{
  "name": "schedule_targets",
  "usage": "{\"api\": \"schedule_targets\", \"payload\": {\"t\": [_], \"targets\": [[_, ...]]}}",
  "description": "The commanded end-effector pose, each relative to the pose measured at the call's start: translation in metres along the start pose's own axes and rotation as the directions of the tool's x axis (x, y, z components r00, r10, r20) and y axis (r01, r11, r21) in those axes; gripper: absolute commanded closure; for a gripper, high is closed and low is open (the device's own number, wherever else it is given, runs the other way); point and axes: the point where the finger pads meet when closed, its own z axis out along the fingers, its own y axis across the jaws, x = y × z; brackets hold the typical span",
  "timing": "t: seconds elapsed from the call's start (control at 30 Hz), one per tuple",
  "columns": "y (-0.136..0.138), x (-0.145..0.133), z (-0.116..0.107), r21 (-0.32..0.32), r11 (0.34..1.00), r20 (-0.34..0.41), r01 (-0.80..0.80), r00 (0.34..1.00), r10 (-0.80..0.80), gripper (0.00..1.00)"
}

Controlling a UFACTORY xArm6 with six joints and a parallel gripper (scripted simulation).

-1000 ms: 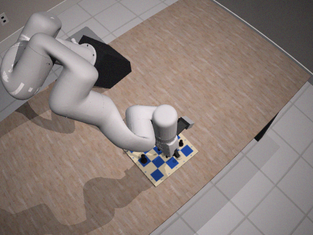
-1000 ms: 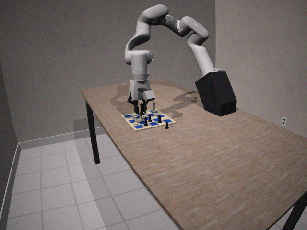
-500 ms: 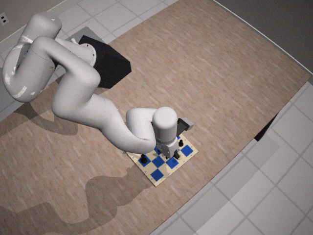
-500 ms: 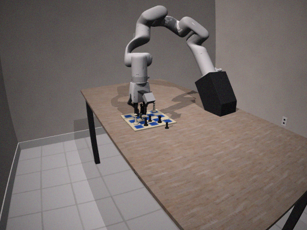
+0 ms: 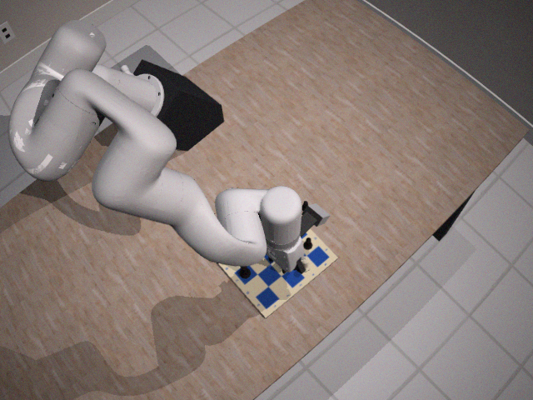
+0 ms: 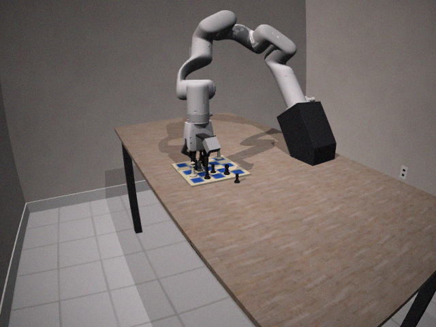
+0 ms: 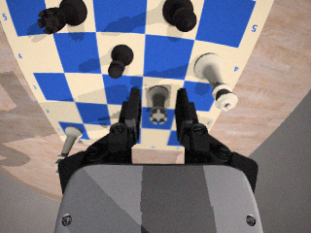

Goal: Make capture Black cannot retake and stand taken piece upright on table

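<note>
The small blue-and-cream chessboard (image 7: 39, 52) (image 5: 275, 307) (image 6: 191, 181) lies near the table's edge. My gripper (image 7: 157, 99) (image 5: 296, 268) (image 6: 200, 160) is low over the board. Its fingers stand open on either side of a white rook (image 7: 157, 99) in the D file, with a gap on each side. A black pawn (image 7: 119, 60) stands one row beyond it. A black rook (image 7: 54, 18) and another black piece (image 7: 179, 14) stand on the far rank. A white piece (image 7: 214, 78) stands to the right, another white piece (image 7: 70, 136) to the near left. A black pawn (image 6: 236, 178) stands upright on the table beside the board.
The wooden table (image 5: 344, 129) (image 6: 299, 228) extends well beyond the board. The arm's black base block (image 5: 189, 112) (image 6: 306, 133) stands at the far side. The table edge (image 5: 326, 336) runs just past the board. My arm hides part of the board in the top view.
</note>
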Motion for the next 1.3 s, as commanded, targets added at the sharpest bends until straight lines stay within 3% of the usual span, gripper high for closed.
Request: {"api": "schedule_targets", "payload": {"t": [0.0,1.07,1.1,1.27], "targets": [[0.0016,0.0,-0.0001,-0.004,1.0,0.0,-0.001,1.0,0.001,0.63],[0.0016,0.0,-0.0001,-0.004,1.0,0.0,-0.001,1.0,0.001,0.63],[0.0016,0.0,-0.0001,-0.004,1.0,0.0,-0.001,1.0,0.001,1.0],[0.0016,0.0,-0.0001,-0.004,1.0,0.0,-0.001,1.0,0.001,1.0]]}}
